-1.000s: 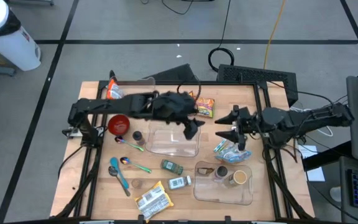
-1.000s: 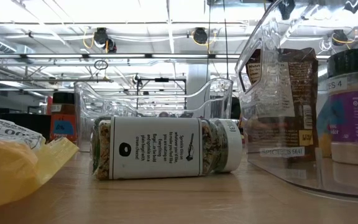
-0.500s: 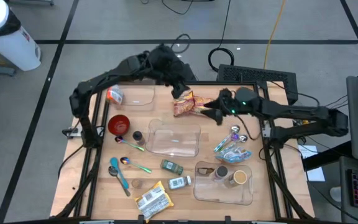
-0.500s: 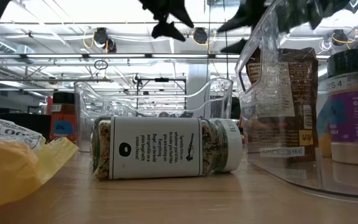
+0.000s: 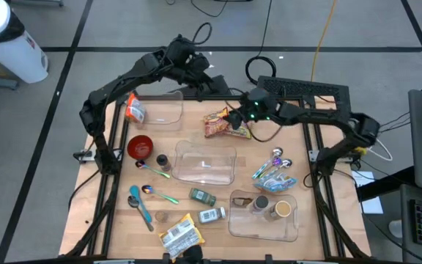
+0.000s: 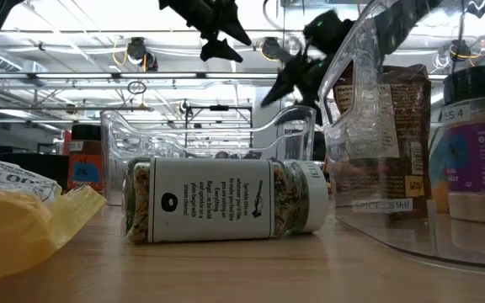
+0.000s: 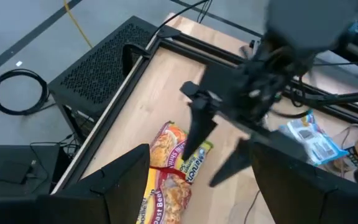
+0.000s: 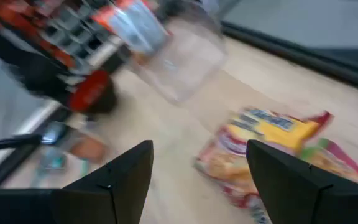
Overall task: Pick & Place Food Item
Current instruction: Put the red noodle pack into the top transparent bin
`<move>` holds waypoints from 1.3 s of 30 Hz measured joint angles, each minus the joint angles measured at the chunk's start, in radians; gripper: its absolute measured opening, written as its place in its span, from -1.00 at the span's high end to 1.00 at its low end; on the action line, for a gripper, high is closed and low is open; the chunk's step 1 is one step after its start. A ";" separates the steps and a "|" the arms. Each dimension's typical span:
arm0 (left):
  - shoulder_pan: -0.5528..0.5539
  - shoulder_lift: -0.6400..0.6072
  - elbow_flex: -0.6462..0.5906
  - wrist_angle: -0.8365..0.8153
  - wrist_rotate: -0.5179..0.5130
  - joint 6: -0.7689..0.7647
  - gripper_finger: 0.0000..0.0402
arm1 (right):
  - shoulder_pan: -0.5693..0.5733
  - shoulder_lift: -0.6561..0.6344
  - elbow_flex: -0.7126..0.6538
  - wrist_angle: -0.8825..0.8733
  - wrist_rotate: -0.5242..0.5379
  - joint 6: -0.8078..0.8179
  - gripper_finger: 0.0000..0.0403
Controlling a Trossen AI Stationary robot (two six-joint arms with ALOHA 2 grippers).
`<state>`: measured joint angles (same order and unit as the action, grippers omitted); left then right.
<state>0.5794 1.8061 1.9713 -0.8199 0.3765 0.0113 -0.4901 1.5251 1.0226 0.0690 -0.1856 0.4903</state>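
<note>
**A:** Right gripper (image 5: pixel 234 116) is up over the far middle of the table, fingers spread and nothing between them. From the left wrist view you get it clearly, both dark fingers parted and angled down at the noodle packet (image 7: pixel 166 171).

**B:** And the left gripper (image 5: pixel 205 82)?

**A:** High beyond the table's far edge, near the middle of its width, jaws apart as well, carrying nothing. Both show as dark shapes up top in the low view.

**B:** So the packet's on the wood?

**A:** Flat on the table (image 5: pixel 108 213), well below the right gripper's tips. No fingertip touches it. It's orange, yellow and red with a green strip along one end.

**B:** Which way does it run?

**A:** Long axis lies mostly across the table, left to right in the overhead shot, tilted a little. The green end points toward the right arm's side, the orange end toward the left arm's side.

**B:** What's around it?

**A:** An empty clear bin (image 5: pixel 205 164) sits just nearer than it, middle of the table. A second clear tub (image 5: pixel 158 111) is off toward the left arm's side, with a red bowl (image 5: pixel 140 147) nearer than that. A spice jar (image 6: pixel 226 200) lies on its side toward the near edge.
</note>
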 joint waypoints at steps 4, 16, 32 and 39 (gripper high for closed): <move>0.004 0.000 0.000 -0.024 0.024 0.012 -0.41 | -0.019 0.088 0.054 -0.061 0.002 -0.005 -0.26; -0.044 -0.002 0.000 -0.062 0.105 0.013 -0.41 | -0.022 0.164 0.058 -0.145 0.139 -0.007 -0.26; -0.112 -0.003 0.000 -0.043 0.102 0.012 -0.41 | -0.028 0.206 0.058 -0.149 0.154 -0.029 -0.02; -0.122 -0.003 0.000 -0.043 0.101 0.002 -0.41 | -0.026 0.240 0.058 -0.125 0.129 -0.002 0.03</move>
<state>0.4576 1.8030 1.9713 -0.8631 0.4778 0.0138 -0.5159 1.7649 1.0801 -0.0560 -0.0563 0.4884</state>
